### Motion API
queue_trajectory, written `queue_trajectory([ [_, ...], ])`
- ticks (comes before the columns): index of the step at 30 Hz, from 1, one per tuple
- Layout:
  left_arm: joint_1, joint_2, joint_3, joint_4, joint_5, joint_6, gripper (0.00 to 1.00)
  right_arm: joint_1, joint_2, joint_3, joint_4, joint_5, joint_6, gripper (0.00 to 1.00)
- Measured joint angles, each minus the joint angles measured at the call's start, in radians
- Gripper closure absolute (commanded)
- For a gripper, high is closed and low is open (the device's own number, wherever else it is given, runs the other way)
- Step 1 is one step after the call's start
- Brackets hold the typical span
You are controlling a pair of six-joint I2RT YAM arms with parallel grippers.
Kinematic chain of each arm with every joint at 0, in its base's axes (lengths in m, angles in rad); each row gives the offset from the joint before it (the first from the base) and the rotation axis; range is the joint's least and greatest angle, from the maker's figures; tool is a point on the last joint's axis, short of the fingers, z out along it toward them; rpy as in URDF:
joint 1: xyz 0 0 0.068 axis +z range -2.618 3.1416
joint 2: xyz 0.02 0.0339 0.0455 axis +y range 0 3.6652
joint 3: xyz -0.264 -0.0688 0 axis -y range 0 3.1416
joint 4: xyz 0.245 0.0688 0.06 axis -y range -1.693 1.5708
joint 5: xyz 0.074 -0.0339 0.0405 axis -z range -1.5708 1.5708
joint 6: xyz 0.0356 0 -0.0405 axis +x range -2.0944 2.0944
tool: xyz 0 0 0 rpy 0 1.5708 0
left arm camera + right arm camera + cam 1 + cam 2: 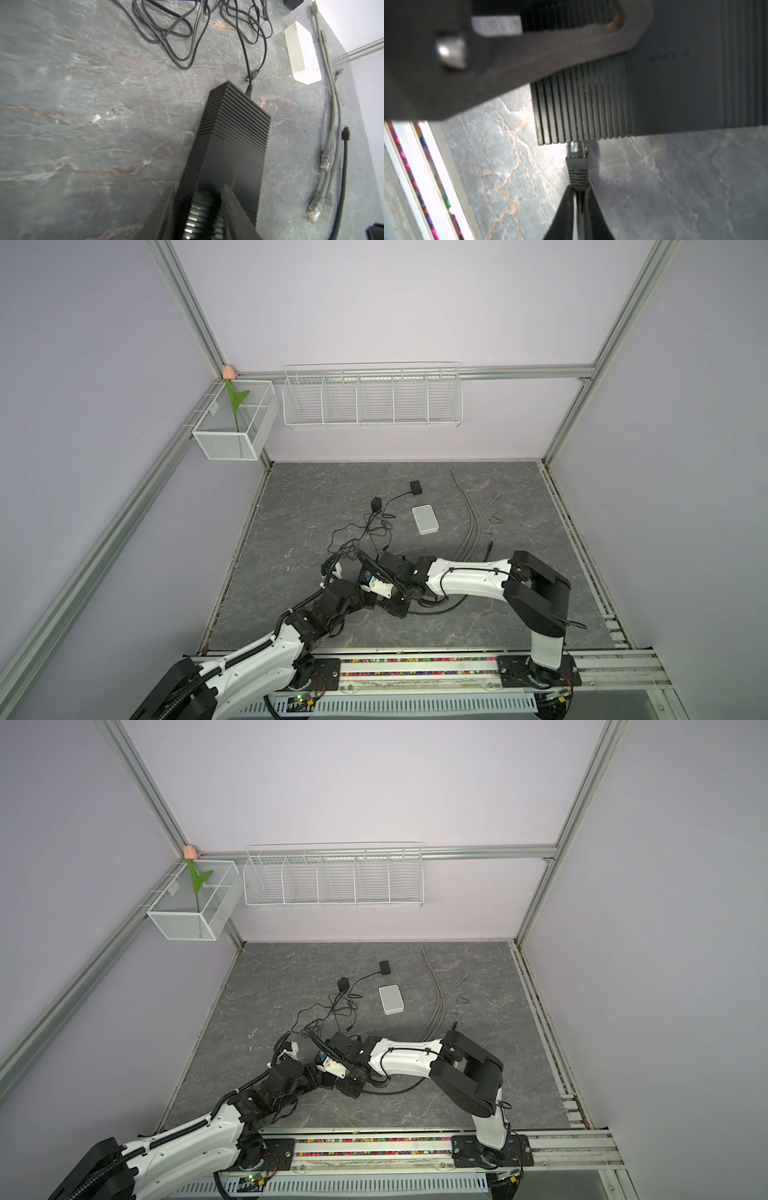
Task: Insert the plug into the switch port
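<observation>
The switch (232,124) is a black ribbed box on the grey slate table. My left gripper (197,187) is shut on its near end; one of its fingers (529,62) lies across the switch (675,83) in the right wrist view. The plug (576,164), clear-tipped with a dark boot, sits with its tip inside a port on the switch's edge. My right gripper (579,189) straddles the cable just behind the boot, jaws slightly parted, with a sliver of light beside the cable. In both top views the two grippers (368,599) (392,603) meet front-centre and hide the switch.
A white box (425,519) lies mid-table beside tangled black wires (365,531) and two black adapters (416,487). Grey cables (469,514) with loose plugs (324,158) run on the right. A thin power lead (249,89) enters the switch's far end. Wire baskets (372,398) hang on the back wall.
</observation>
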Motion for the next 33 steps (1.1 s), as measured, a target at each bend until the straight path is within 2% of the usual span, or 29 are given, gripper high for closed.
queue_trajectory([
  [4,-0.016,-0.055,0.004,-0.072,0.008,0.000,0.58,0.003,-0.027,-0.004,0.117,0.004,-0.025,0.63],
  [8,0.003,-0.085,0.024,-0.143,0.029,0.005,0.53,0.003,-0.099,-0.029,0.180,0.051,-0.054,0.56],
  [13,0.025,-0.144,0.088,-0.229,0.027,0.028,0.47,0.001,-0.238,-0.120,0.175,0.126,-0.077,0.49],
  [18,0.031,-0.148,0.180,-0.272,0.010,0.072,0.45,-0.015,-0.389,-0.180,0.150,0.225,-0.083,0.45],
  [25,0.004,0.055,0.328,-0.233,0.023,0.163,0.44,-0.079,-0.612,-0.310,0.109,0.322,-0.032,0.41],
  [27,-0.018,0.158,0.381,-0.220,0.032,0.193,0.43,-0.085,-0.681,-0.343,0.090,0.342,-0.013,0.36],
  [29,-0.032,0.275,0.453,-0.206,0.057,0.227,0.43,-0.090,-0.771,-0.387,0.082,0.362,0.023,0.22],
  [33,-0.042,0.450,0.570,-0.153,0.108,0.270,0.43,-0.116,-0.919,-0.471,0.092,0.386,0.098,0.21],
])
